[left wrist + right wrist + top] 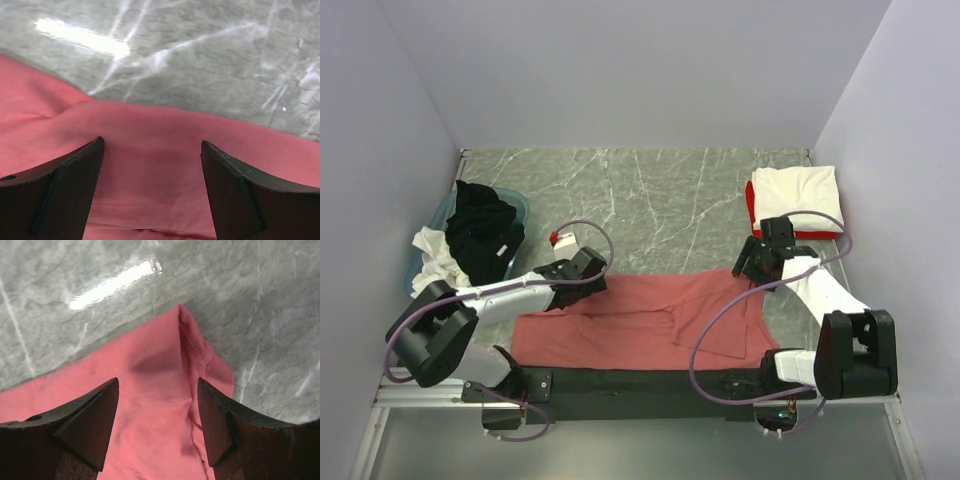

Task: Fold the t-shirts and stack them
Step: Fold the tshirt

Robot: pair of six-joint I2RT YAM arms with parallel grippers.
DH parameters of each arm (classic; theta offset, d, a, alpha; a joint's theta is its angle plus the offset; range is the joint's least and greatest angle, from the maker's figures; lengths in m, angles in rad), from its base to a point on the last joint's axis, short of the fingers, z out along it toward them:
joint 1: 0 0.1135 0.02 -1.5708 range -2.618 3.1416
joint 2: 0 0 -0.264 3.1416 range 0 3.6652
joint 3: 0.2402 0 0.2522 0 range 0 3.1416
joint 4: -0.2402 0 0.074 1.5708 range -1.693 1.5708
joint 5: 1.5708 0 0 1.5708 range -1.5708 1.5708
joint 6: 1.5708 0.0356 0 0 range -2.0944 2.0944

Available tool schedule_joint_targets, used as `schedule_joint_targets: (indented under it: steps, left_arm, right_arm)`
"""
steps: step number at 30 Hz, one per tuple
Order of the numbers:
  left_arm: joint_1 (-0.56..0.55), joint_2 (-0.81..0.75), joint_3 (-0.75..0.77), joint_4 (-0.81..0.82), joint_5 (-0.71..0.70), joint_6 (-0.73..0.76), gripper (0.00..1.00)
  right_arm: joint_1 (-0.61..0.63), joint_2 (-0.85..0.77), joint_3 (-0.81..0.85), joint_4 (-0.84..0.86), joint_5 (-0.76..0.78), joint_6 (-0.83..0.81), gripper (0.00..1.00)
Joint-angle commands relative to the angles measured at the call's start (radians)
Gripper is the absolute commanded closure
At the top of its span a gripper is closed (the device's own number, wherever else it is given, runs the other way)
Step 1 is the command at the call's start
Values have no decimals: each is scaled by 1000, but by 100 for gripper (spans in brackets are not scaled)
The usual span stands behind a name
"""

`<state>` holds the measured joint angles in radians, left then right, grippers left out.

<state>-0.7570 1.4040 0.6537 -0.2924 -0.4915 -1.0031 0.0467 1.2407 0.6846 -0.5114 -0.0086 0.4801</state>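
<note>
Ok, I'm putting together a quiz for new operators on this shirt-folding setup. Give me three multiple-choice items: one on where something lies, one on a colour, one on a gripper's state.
1. The white shirt folded at the far right lies:
A. on top of the red shirt
B. beneath it
C. well apart from it

2. The spread shirt is:
A. black
B. pink
C. green

3. The left gripper is:
A. open over the spread shirt, gripping nothing
B. shut on the spread shirt
C. holding the white shirt

Answers:
1 A: red cloth shows from under the white shirt's left and near edges.
2 B: the cloth is salmon pink in all three views.
3 A: the jaws stand wide apart, with flat cloth showing between them.
</note>
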Motion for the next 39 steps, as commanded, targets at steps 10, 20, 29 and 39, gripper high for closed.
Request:
schedule_joint_targets:
  steps: [10, 20, 29, 39]
  left_arm:
    - [87, -106, -69, 42, 34, 60, 14]
    - [177, -132, -97, 78, 42, 86, 14]
    - [211, -94, -106, 101, 53, 47, 14]
    - [217, -148, -129, 67, 28, 17, 14]
  right_arm:
    - [-18, 112, -4, 74, 7, -12, 46]
    - [-21, 137, 26, 51, 88, -14, 98]
    - [-24, 155, 53, 21, 183, -6, 100]
    - [-39, 164, 67, 5, 242, 3, 100]
